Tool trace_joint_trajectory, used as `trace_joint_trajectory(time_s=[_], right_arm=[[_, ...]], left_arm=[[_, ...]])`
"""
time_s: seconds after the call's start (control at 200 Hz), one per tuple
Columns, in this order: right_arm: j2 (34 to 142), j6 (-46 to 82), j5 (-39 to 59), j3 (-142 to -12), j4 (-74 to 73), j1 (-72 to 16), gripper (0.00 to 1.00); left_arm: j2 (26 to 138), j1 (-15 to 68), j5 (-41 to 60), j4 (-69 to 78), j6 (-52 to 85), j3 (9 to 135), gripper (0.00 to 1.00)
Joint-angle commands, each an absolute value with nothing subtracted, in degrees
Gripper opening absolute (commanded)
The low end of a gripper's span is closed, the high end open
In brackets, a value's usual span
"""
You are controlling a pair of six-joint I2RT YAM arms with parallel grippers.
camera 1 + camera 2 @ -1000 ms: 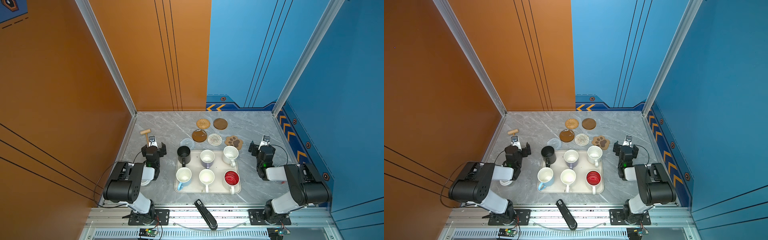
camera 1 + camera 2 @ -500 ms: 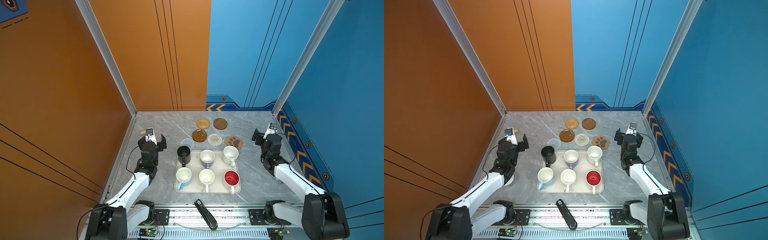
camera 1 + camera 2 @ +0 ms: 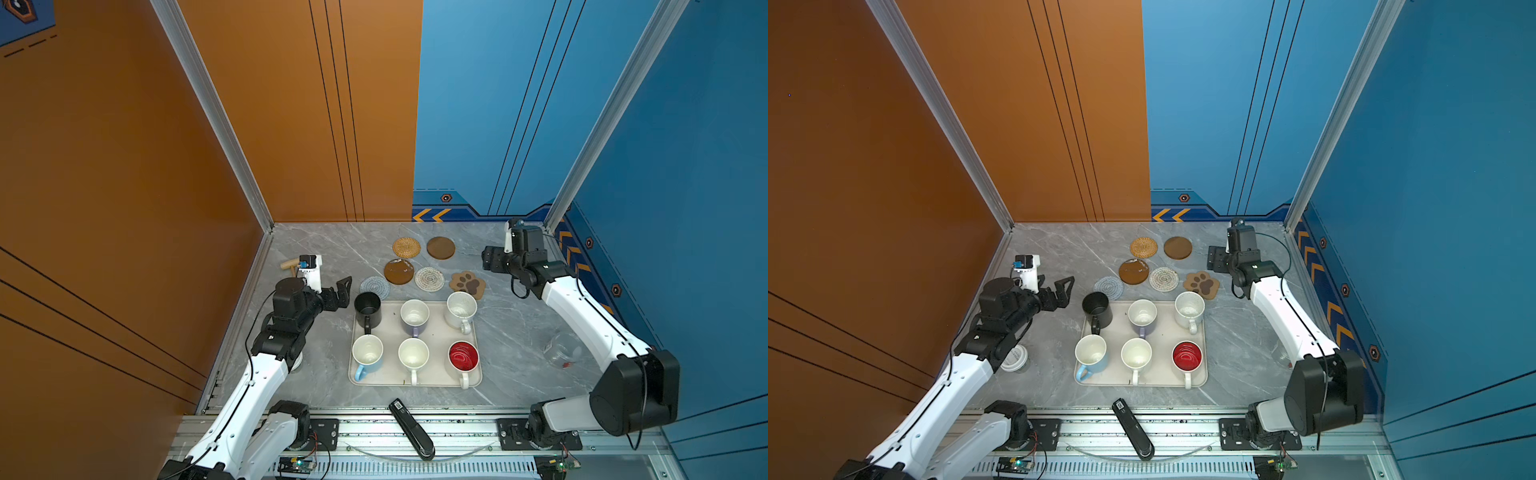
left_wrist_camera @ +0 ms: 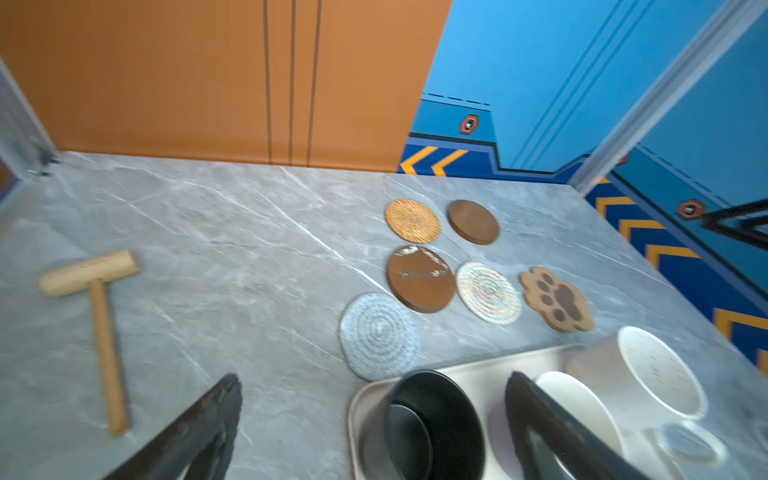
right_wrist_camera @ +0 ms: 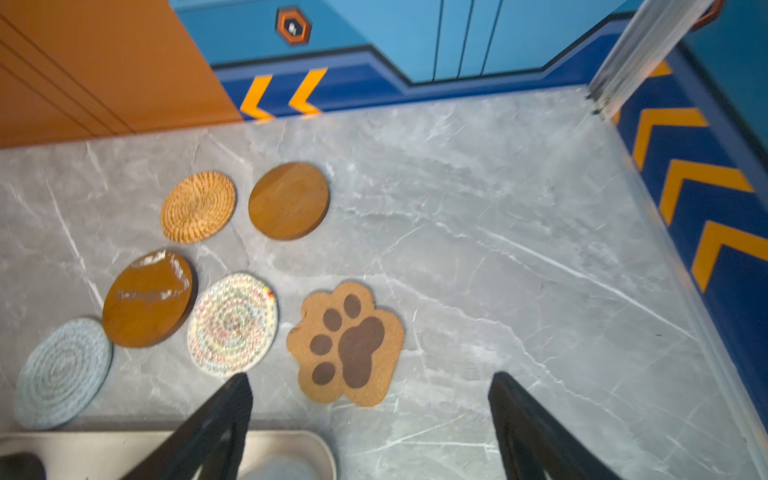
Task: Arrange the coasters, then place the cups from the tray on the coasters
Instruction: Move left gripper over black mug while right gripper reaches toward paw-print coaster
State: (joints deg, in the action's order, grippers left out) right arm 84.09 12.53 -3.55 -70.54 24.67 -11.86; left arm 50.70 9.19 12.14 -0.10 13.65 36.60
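I read the left gripper (image 3: 340,294) as wide open and empty, hovering just beside the black cup (image 3: 368,309), which stands at the tray's far-left corner. The right gripper (image 5: 370,376) also has its jaws spread wide with nothing between them (the wrist view is blurred, but the gap is plain). It hangs above the worktop (image 3: 316,249) toward the right edge, near the paw coaster (image 3: 467,284). All six cups (image 3: 414,318) stand upright on the tray (image 3: 415,380) in two rows of three, toward the worktop's front edge. The six coasters (image 3: 406,247) lie flat on the worktop, between the tray's far edge and the worktop's far edge.
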Motion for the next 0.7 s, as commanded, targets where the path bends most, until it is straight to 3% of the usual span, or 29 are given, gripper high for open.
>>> trace_joint_trajectory(time_s=[0.0,0.335,0.696], right_arm=[[90.1,13.8,-0.6,-75.9,36.0,-13.0,0.85],[110.7,15.5,1.2,-92.1,43.8,-15.6,0.74],[117.5,14.9,-2.5,-95.7,47.5,-16.7,0.7]], left_arm=[[51.5,10.0,22.5,-1.9,17.3,39.1,0.99],[57.4,11.7,27.2,-2.0,20.8,44.2,0.98],[62.6,16.0,23.7,-2.4,21.5,48.0,0.95]])
